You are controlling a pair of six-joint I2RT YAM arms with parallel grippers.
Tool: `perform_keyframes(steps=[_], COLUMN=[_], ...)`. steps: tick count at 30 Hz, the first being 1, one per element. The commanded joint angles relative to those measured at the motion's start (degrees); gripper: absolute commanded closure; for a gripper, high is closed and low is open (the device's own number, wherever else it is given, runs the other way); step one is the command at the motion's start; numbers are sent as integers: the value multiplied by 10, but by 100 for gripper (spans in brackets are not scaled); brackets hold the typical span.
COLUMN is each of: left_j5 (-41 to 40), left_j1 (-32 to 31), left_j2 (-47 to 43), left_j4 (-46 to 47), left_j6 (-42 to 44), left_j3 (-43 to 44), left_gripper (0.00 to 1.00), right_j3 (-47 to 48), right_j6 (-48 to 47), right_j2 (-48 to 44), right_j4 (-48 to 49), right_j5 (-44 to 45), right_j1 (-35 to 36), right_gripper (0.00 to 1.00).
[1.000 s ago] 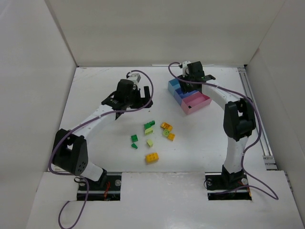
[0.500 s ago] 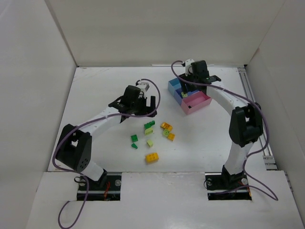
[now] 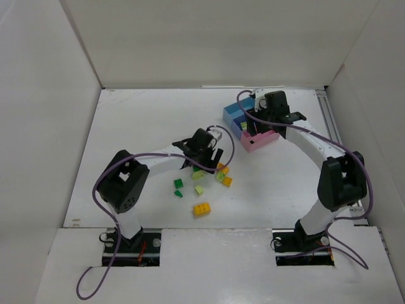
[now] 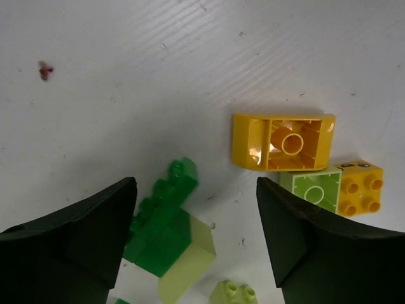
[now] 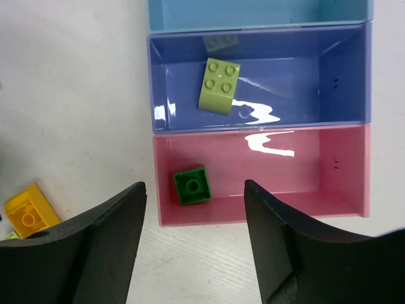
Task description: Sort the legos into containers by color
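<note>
My left gripper [image 3: 201, 163] is open and empty, low over the brick cluster. In the left wrist view it [image 4: 196, 234] straddles a dark green brick [image 4: 161, 221] joined to a pale lime brick [image 4: 190, 263]. An upturned orange brick [image 4: 281, 142], a lime brick [image 4: 311, 190] and an orange studded brick [image 4: 359, 187] lie just beyond. My right gripper [image 3: 258, 128] is open and empty above the trays. The pink tray [image 5: 316, 190] holds a green brick [image 5: 192, 185]. The darker blue tray [image 5: 297, 88] holds a lime brick [image 5: 219, 85]. The light blue tray [image 5: 266, 12] shows no brick.
More bricks lie on the table: two small green ones [image 3: 179, 184], a lime one [image 3: 199, 189] and a yellow one [image 3: 202, 209] nearest the bases. White walls enclose the table on three sides. An orange brick [image 5: 26, 212] lies left of the pink tray.
My left arm has swung right and toward the near edge, coming down over the brick cluster. My right gripper has shifted toward the near edge, from over the blue trays to over the pink one.
</note>
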Motion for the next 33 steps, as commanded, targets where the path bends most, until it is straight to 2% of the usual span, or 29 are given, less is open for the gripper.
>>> perform_keyframes(steps=[1, 4, 10, 14, 16, 19, 22, 27, 28, 30, 33], left_j5=[-73, -80, -91, -86, -78, -83, -83, -83, -83, -95, -111], left_j1=[-8, -8, -8, -13, -18, -18, -18, -18, -18, -18, -18], left_j2=[12, 6, -14, 9, 16, 33, 45, 46, 46, 46, 46], left_j4=[-17, -10, 3, -16, -22, -22, -28, -34, -34, -34, -48], left_j6=[14, 3, 8, 29, 39, 39, 39, 39, 39, 29, 22], left_j3=[28, 29, 23, 30, 35, 35, 49, 49, 49, 49, 55], left_gripper=[29, 34, 35, 38, 43, 46, 54, 60, 62, 82, 86], right_j3=[-8, -21, -26, -26, -26, -32, -32, -37, -37, -37, -37], right_j6=[0, 0, 0, 0, 0, 0, 0, 0, 0, 0, 0], right_j2=[-31, -37, -37, -43, -43, -43, -48, -53, -59, -59, -65], right_j4=[10, 10, 10, 10, 10, 10, 10, 15, 15, 15, 15], right_j5=[-16, -25, -35, -42, -47, -47, -52, -57, -57, -57, -57], right_j1=[-1, -6, -11, -16, -22, -22, -22, -27, -27, -32, -32], right_gripper=[33, 33, 34, 34, 34, 34, 34, 35, 35, 35, 35])
